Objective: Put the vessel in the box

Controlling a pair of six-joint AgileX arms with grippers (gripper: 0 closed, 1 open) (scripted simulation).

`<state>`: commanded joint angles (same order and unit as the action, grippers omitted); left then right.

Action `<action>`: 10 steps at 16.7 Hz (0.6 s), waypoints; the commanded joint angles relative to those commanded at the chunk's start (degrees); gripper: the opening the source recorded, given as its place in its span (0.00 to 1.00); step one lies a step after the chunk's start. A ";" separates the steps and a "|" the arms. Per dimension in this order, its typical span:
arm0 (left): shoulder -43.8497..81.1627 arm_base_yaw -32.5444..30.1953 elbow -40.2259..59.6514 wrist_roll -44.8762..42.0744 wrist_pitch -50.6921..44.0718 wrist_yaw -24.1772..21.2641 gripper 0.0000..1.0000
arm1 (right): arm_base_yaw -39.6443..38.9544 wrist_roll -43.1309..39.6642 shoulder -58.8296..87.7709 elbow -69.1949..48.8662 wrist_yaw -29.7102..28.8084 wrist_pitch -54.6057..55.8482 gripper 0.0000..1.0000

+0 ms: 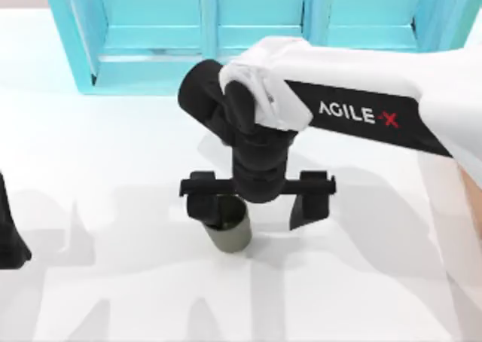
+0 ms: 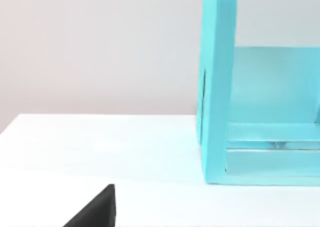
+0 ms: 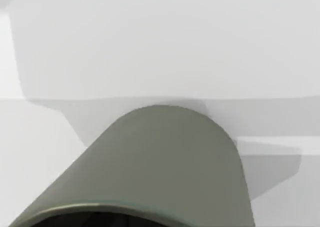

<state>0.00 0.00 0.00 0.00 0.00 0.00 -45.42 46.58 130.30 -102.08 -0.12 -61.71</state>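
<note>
The vessel (image 1: 232,231), a small olive-grey cup, stands upright on the white table near the middle of the top view. My right gripper (image 1: 256,215) hangs just above it, open, fingers spread wide. Its left finger (image 1: 205,206) sits at the cup's rim and the other finger (image 1: 307,209) is well off to the right. The right wrist view shows the vessel (image 3: 160,162) very close, with its outer wall and dark rim. A tan strip of the box (image 1: 473,221) shows at the right edge, mostly under my right arm. My left gripper (image 1: 9,240) is parked at the left edge.
The big turquoise shelf unit (image 1: 226,33) runs along the back of the table, and its side wall (image 2: 217,87) appears in the left wrist view. White tabletop (image 1: 113,169) lies open to the left and front of the cup.
</note>
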 joint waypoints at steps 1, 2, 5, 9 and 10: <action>0.00 0.00 0.00 0.00 0.00 0.00 1.00 | 0.00 0.00 0.00 0.00 0.00 0.00 0.70; 0.00 0.00 0.00 0.00 0.00 0.00 1.00 | 0.00 0.00 0.00 0.00 0.00 0.00 0.62; 0.00 0.00 0.00 0.00 0.00 0.00 1.00 | 0.00 0.00 0.00 0.00 0.00 0.00 0.40; 0.00 0.00 0.00 0.00 0.00 0.00 1.00 | 0.00 0.00 0.00 0.00 0.00 0.00 0.10; 0.00 0.00 0.00 0.00 0.00 0.00 1.00 | 0.00 0.00 0.00 0.00 0.00 0.00 0.02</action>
<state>0.00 0.00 0.00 0.00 0.00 0.00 -45.42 46.58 130.30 -102.08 -0.12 -61.71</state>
